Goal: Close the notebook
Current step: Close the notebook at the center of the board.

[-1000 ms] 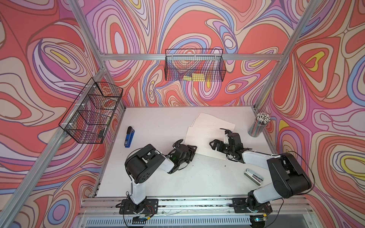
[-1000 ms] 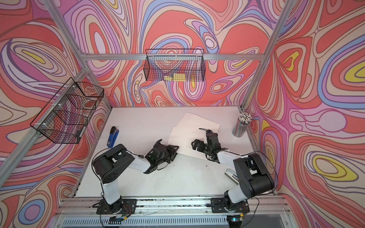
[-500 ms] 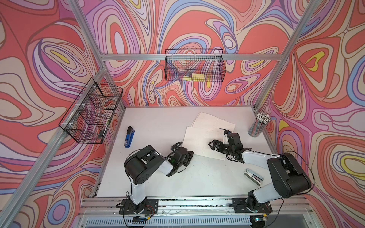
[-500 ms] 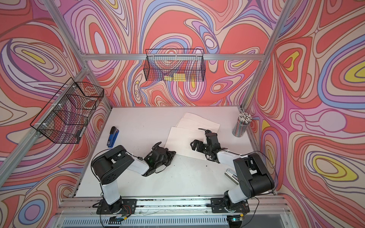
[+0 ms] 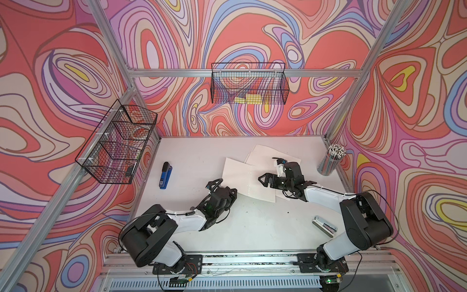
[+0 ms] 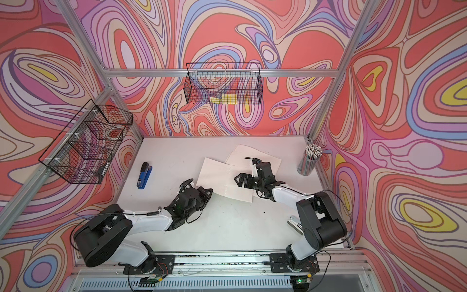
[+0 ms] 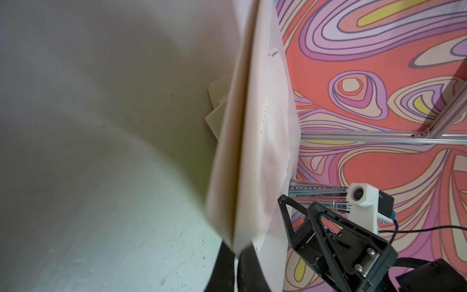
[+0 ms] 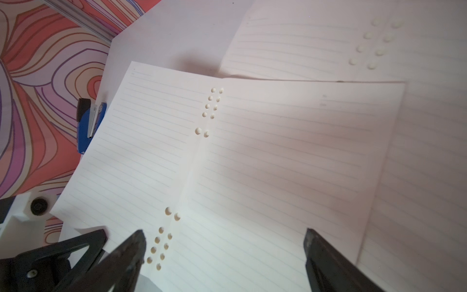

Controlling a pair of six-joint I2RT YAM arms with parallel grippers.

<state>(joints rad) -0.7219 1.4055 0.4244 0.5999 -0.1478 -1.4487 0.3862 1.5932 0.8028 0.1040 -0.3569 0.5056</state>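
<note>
The notebook (image 5: pixel 249 177) lies open on the white table as lined, hole-punched pages, also seen in the other top view (image 6: pixel 223 178). My left gripper (image 5: pixel 234 192) is at its near left corner, shut on that page corner. In the left wrist view the cream pages (image 7: pixel 252 151) run away edge-on from the pinched fingertips of the left gripper (image 7: pixel 237 252). My right gripper (image 5: pixel 262 179) hovers open over the notebook's right half. In the right wrist view its fingers (image 8: pixel 136 237) straddle the lined right page (image 8: pixel 278 156) beside the hole row.
More loose lined sheets (image 5: pixel 267 155) lie under and behind the notebook. A blue stapler (image 5: pixel 165 175) sits at the left, a cup of pencils (image 5: pixel 331 161) at the back right, a silver stapler (image 5: pixel 324 225) near the right arm. Wire baskets (image 5: pixel 249 86) hang on the walls.
My left gripper was open at the notebook's near left edge; it has drawn back slightly and shut on the page corner. The right arm has risen a little and moved left, still open.
</note>
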